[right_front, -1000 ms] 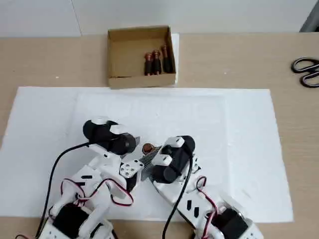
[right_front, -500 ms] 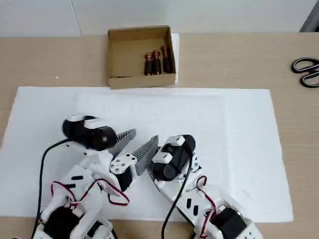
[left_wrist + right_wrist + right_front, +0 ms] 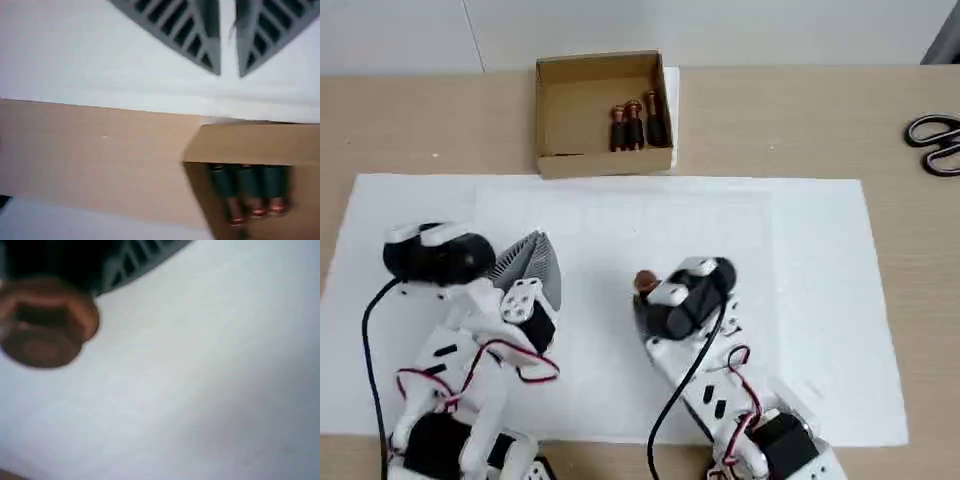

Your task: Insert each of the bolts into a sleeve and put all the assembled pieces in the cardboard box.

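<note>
A second ago both claws meet over one bolt near the middle of the sheet; now they stand well apart. The left gripper point(image 3: 534, 243) has swung away to its own side and points towards the box, its two ribbed grey fingers point(image 3: 185, 27) parted by only a narrow slot with nothing between them. The right gripper point(image 3: 645, 296) has drifted a little towards its side and keeps the bolt point(image 3: 646, 281), jaws closed on it. The copper hexagonal head point(image 3: 45, 327) juts out beside a dark mass, and whether that mass is a sleeve or part of the jaw cannot be told. Judging by the handover, the joining step looks finished and the carry to the box is what remains for this piece. The arms are white plastic shells with black motors and loose red and black wires. Under them lies a matte white sheet point(image 3: 800, 260), soft-looking and faintly creased, spread over a smooth pale wooden table point(image 3: 770, 110). Beyond its far edge sits the cardboard box point(image 3: 605, 162), shallow, open-topped, plain brown, with three assembled pieces point(image 3: 635, 124) lying side by side against one wall, each a dark cylinder capped in copper. Far off at the table's edge rest dark-handled scissors point(image 3: 934, 143)
</note>
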`<action>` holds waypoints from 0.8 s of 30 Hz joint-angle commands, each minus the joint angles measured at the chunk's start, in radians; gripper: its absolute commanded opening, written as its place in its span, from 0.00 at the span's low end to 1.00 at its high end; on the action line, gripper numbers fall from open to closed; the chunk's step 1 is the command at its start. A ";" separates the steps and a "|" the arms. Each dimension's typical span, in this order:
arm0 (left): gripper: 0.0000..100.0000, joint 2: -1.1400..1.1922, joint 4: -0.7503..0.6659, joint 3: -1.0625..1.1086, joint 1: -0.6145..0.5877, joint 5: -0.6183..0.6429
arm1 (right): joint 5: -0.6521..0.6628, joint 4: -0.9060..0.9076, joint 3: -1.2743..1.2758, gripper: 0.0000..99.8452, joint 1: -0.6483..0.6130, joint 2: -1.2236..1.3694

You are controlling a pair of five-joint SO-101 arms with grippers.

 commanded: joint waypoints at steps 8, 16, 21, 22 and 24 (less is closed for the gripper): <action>0.01 -0.009 -0.184 0.277 -0.189 -0.129 | -0.018 -0.165 -0.058 0.00 0.196 0.053; 0.01 -0.009 -0.265 0.461 -0.221 -0.133 | -0.138 -0.259 -0.384 0.00 0.285 0.547; 0.01 -0.009 -0.272 0.503 -0.221 -0.130 | -0.152 -0.367 -0.626 0.00 0.295 0.862; 0.01 -0.009 -0.272 0.503 -0.218 -0.132 | -0.152 -0.387 -0.672 0.00 0.295 0.920; 0.01 -0.009 -0.272 0.503 -0.218 -0.132 | -0.147 -0.410 -0.763 0.00 0.295 1.036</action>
